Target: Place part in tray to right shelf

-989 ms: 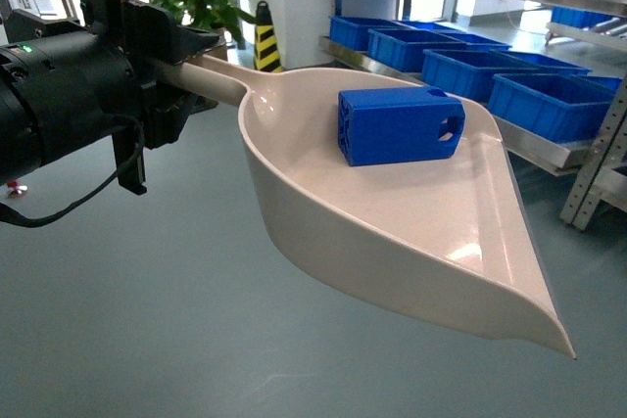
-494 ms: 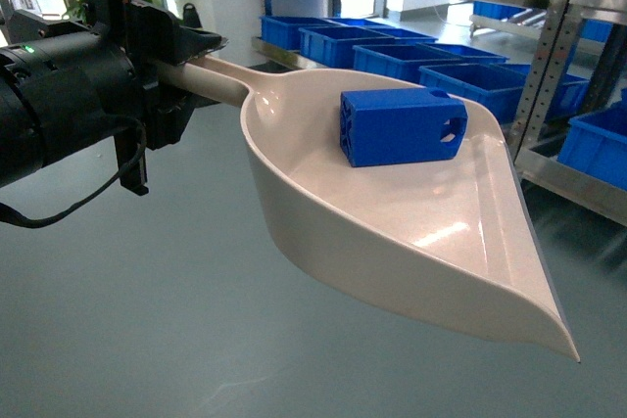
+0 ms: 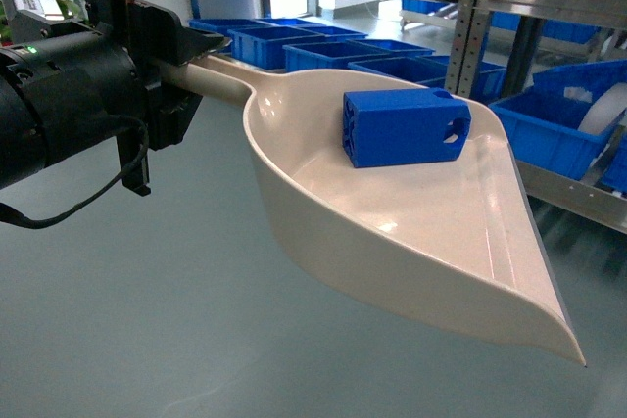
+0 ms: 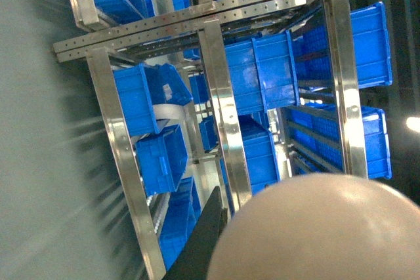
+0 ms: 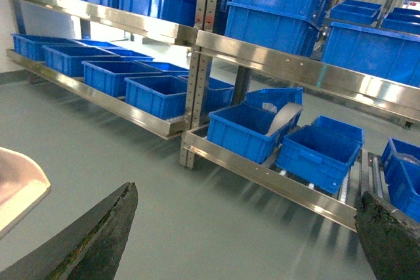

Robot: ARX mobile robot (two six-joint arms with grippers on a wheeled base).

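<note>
From the head camera I have the part (image 3: 405, 126) lying on its side in the back of the tray (image 3: 411, 232), touching the pan floor; the tray is carried level above the grey floor, its handle clamped in my left gripper (image 3: 167, 70), so the loading looks done and the delivery is what remains; the right shelf (image 3: 573, 193) is near but not reached, its lower lane holding blue crates (image 3: 323, 51) that crowd the landing spots.

On the left wrist I see only the tray's rounded underside (image 4: 315, 227) against steel uprights and more crates; the picture is smeared, so I judge the base to be turning.

On the right wrist my right gripper (image 5: 246, 240) hangs with its two fingers spread wide and nothing between them; a roller lane (image 5: 374, 175) at the far right, beside the crates, may be the free slot.
</note>
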